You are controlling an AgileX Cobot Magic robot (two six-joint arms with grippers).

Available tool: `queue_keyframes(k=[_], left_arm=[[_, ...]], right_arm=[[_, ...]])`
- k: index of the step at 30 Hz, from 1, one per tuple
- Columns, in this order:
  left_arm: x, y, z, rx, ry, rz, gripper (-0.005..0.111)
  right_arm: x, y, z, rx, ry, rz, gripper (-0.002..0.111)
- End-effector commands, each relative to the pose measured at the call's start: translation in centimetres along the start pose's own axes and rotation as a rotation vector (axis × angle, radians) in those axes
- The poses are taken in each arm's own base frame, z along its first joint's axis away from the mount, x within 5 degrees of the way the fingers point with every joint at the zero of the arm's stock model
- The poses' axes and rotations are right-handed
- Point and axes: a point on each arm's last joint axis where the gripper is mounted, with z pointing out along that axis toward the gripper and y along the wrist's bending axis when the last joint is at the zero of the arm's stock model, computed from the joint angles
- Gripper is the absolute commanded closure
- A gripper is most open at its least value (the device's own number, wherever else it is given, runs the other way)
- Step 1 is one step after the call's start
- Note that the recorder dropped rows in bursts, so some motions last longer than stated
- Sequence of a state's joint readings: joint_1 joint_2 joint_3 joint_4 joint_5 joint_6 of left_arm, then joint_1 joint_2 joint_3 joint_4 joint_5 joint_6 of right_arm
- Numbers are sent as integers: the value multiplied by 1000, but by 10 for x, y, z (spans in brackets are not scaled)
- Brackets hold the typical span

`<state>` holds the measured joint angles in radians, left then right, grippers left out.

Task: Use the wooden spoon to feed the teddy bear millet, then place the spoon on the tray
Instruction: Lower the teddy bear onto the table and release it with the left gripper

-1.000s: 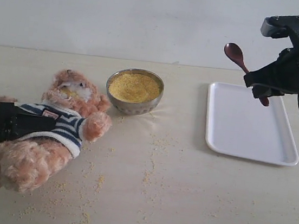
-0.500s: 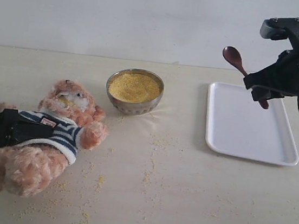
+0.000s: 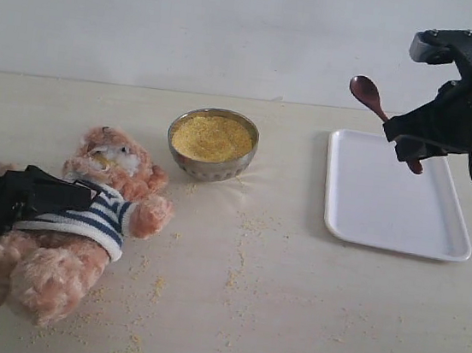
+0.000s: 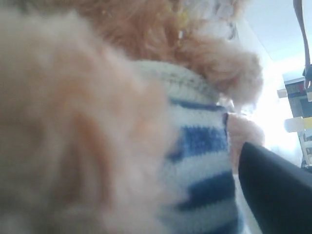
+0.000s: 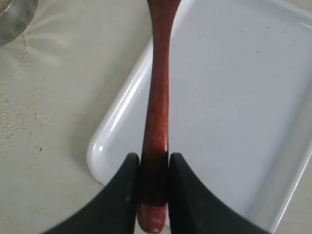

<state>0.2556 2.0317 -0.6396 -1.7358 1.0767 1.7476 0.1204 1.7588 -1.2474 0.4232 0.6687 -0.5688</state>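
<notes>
The teddy bear (image 3: 116, 160) lies on its back at the left of the table, and its fur and striped shirt (image 4: 204, 161) fill the left wrist view. My left gripper (image 3: 63, 195) is open across its striped chest; one black finger (image 4: 278, 190) shows beside the shirt. Above the tray's (image 3: 386, 214) far edge, my right gripper (image 3: 408, 146) is shut on the handle of the wooden spoon (image 3: 371, 97), whose bowl tilts up and left, seemingly with nothing in it. In the right wrist view the spoon (image 5: 158, 97) runs out from the gripper (image 5: 155, 170) over the tray's corner (image 5: 105, 146). Millet (image 3: 213, 138) fills a metal bowl.
The metal bowl (image 3: 211, 169) stands at mid-table between bear and tray; its rim (image 5: 12, 19) shows in a corner of the right wrist view. Loose millet specks (image 3: 237, 276) are scattered over the table in front of the bowl and around the bear.
The left gripper and the bear's body have shifted toward the table's front left, the bear lying flatter. The right gripper with the spoon has barely moved.
</notes>
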Motion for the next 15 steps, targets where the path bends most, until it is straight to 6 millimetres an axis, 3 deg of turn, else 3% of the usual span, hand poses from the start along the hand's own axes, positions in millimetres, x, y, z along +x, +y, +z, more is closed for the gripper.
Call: queue_keyframes(k=[1,10,15], left_arm=[[-2,-5,-1,53,-20,-6,17],[-5,-2,-6,58,-44,14,18],[-28,8,-28,77,-153,-30,21]], right_arm=[[1,-2,-2,1,-1,0,109],[1,-1,-2,-2,1,1,109],[1,-1,-2,-5,-1,4,109]])
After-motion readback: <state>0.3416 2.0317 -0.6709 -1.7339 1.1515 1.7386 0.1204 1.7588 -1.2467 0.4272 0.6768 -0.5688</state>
